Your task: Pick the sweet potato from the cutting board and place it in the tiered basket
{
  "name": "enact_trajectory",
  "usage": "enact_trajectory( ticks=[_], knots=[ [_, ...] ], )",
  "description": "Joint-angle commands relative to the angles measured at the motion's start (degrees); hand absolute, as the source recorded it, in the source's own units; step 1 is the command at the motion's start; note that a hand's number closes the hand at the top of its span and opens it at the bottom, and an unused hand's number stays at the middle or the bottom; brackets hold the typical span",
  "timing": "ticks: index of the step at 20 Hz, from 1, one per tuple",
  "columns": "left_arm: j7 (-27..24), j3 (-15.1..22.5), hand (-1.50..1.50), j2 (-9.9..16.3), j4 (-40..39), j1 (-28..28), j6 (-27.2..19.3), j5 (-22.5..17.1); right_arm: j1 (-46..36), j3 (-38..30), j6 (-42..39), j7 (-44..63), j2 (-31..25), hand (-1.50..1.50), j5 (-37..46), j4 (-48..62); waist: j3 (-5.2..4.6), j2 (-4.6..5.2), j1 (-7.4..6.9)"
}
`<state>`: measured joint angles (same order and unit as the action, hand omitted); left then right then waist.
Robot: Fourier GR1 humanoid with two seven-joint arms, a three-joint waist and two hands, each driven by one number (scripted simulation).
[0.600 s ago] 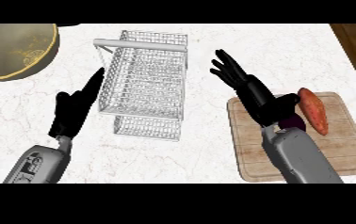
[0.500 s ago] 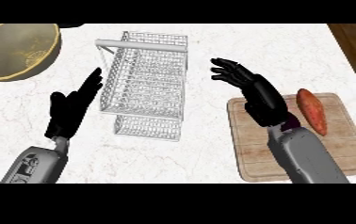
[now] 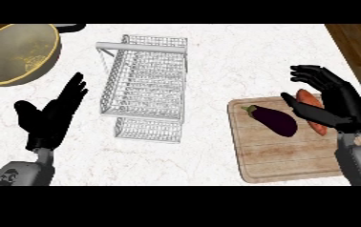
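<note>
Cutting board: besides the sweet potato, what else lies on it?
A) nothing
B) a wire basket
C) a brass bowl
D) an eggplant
D: a dark purple eggplant lies on the cutting board, left of the sweet potato that the right hand partly covers.

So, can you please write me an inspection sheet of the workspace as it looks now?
Surface: white marbled counter.
Job's things: sweet potato lies on the cutting board, partly behind the right hand; wire tiered basket stands left of the board, nothing seen inside.
Clutter: eggplant on the board beside the sweet potato; yellowish bowl at the far left.
Hands: right hand open over the sweet potato, not closed on it; left hand open, resting left of the basket.
Cables: nothing seen.
Surroundings: brown wooden strip at the far right corner.
</note>
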<state>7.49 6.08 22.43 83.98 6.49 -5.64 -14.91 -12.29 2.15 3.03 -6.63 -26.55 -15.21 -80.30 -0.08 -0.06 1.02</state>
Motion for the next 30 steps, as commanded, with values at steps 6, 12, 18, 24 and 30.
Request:
enact_trajectory(
  ticks=[6, 12, 18, 24, 30],
  knots=[
    [0.81, -1.6, 0.0, 0.16, 4.69, -5.07, 1.9, -1.58, 2.92, -5.21, 1.17, -1.84, -12.18, -1.5, 9.54, -2.44, 0.02, -0.08, -1.07],
    [0.38, -0.6, 0.0, -1.34, 3.4, -2.97, 0.49, -0.11, 3.76, 0.13, -8.73, 8.4, -30.04, -1.5, 20.0, -6.98, -0.24, -0.07, -0.59],
    [3.49, -1.99, 0.0, 0.18, 5.38, -2.9, 1.46, -1.65, 5.04, 7.32, -24.31, 19.73, -36.95, -1.5, 18.95, -14.99, -0.13, -0.28, -0.95],
    [3.38, -2.71, 0.0, -0.54, 6.74, -4.05, 2.94, 0.14, 4.25, 5.87, -25.63, 31.83, -30.7, -1.5, 20.17, -22.83, 0.05, -0.08, -0.94],
    [2.43, -2.86, 0.0, -3.63, 5.21, -3.59, 3.45, 2.02, 1.21, 7.4, -24.26, 33.25, -21.73, -1.5, 29.75, -15.48, 0.07, 0.07, -1.19]
  ],
)
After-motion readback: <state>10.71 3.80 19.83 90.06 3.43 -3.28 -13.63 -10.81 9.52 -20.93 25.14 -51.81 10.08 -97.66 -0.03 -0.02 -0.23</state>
